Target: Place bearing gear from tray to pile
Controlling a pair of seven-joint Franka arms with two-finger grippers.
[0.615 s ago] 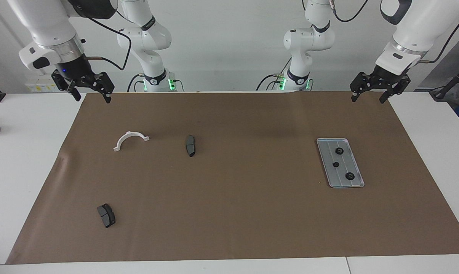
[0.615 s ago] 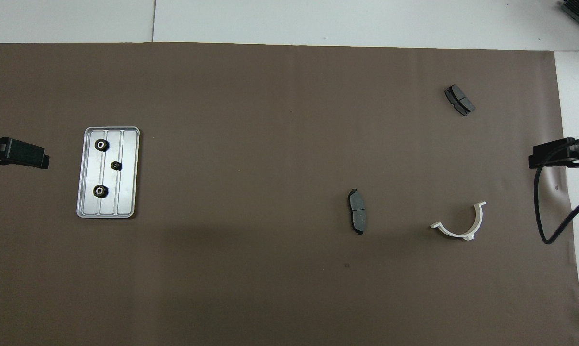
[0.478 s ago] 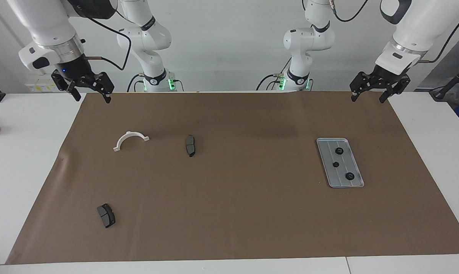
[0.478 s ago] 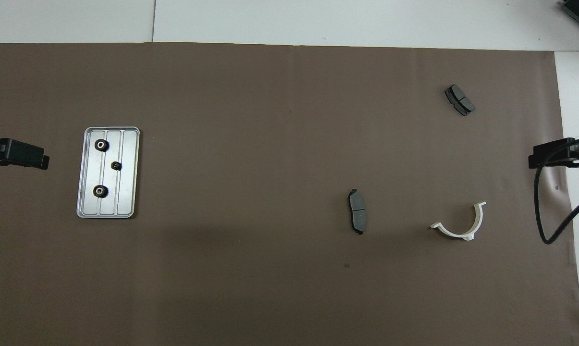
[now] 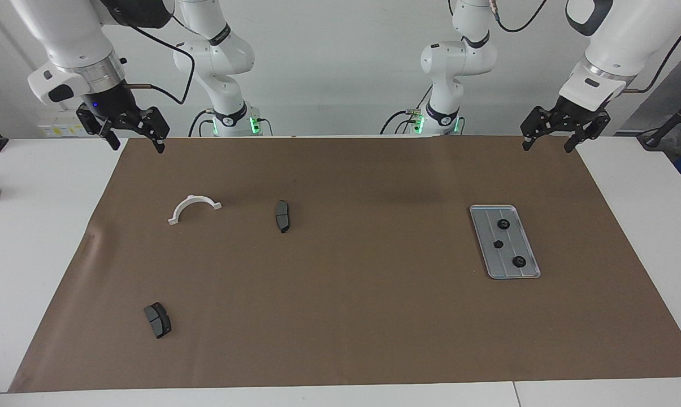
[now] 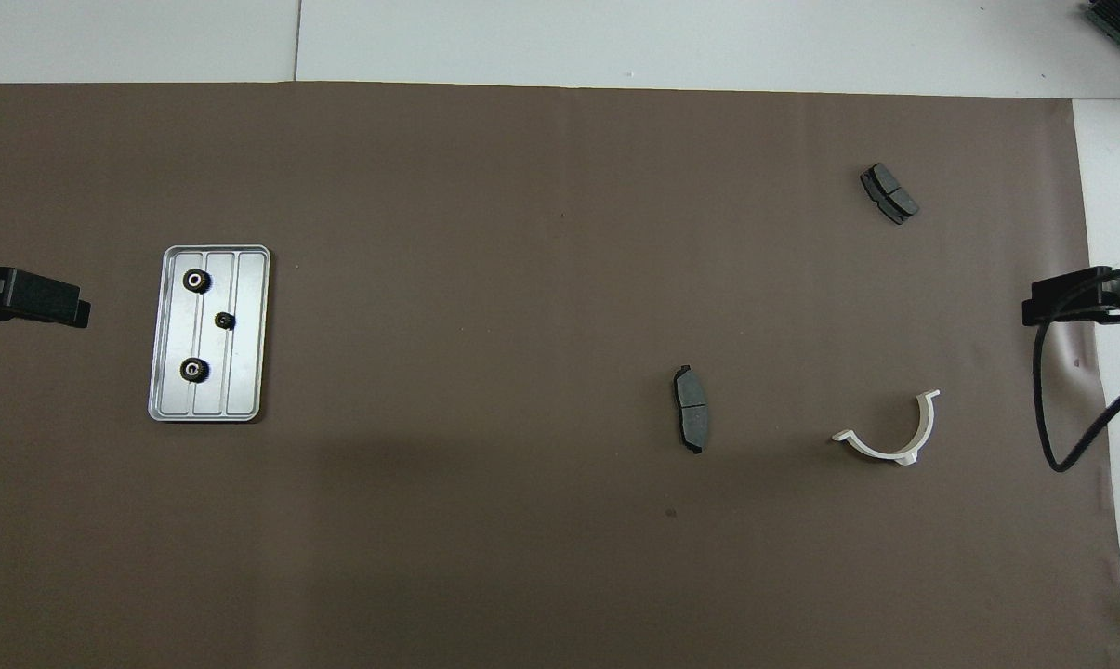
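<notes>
- Facing view: the tray (image 5: 505, 241) lies on the brown mat (image 5: 346, 271) toward the left arm's end, at about 3 o'clock from the mat's middle. Three black gears (image 5: 499, 244) sit in it, in a zigzag along its length.
- The left gripper (image 5: 547, 142) hangs over the mat's edge at the tray's 12 o'clock, fingers spread wide, holding nothing.
- The right gripper (image 5: 135, 143) hangs over the mat's corner at its own end, fingers likewise spread and empty.
- Overhead view: the tray (image 6: 248, 334) sits at 9 o'clock. A white half-ring bracket (image 6: 892, 437) lies at 4 o'clock, one brake pad (image 6: 691, 409) beside it, another brake pad (image 6: 889, 193) at 2 o'clock.
</notes>
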